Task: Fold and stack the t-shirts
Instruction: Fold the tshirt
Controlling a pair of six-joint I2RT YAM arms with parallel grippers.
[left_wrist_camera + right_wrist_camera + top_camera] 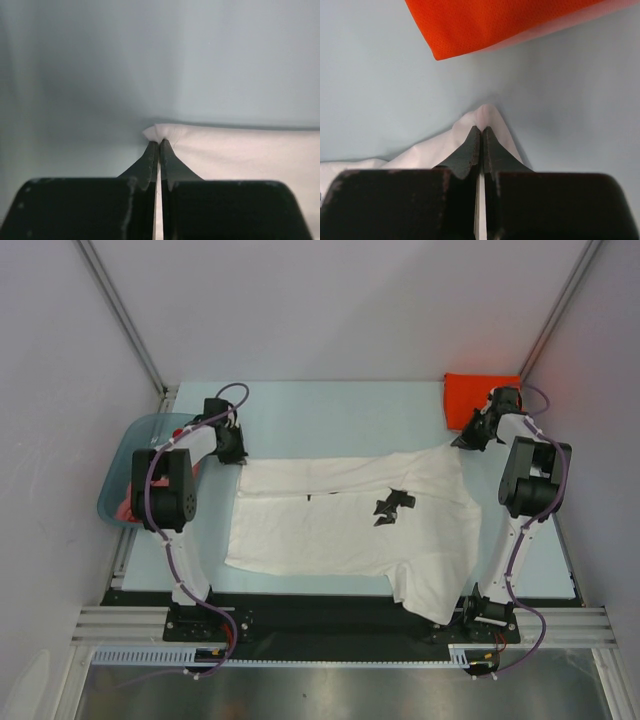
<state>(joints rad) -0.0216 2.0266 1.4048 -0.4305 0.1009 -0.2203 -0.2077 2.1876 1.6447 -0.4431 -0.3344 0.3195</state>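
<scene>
Basin of blue-grey plastic (135,445) sits on the pale blue counter (330,410), off to the outer left of the left tool (159,143) and about level with its tips. A scrap of reddish cloth (124,508) shows at the basin's near rim; too little of it shows to tell what it is. The left tool is clenched. Its dark fingers (149,162) are pressed flat together, and a small puckered corner of the large white cloth t-shirt (330,525) is nipped at their very tips. Ahead of those tips lies only bare counter; to their right the shirt's far edge runs off flat and straight.

From that pinched corner the white shirt spreads across the counter between the two tools and back toward the arm bases. A small black print (392,506) sits on it, closer to the right tool (481,129) than to the left. One flap of the shirt reaches past the counter's near edge beside the right arm's base.

The right tool is likewise clamped on the white shirt, with a raised peak of cloth gripped between its closed tips and the fabric trailing down to its left. Just beyond its tips, apart from them, lies a folded bright orange-red mesh t-shirt (495,25), flat on the counter's far right corner.
</scene>
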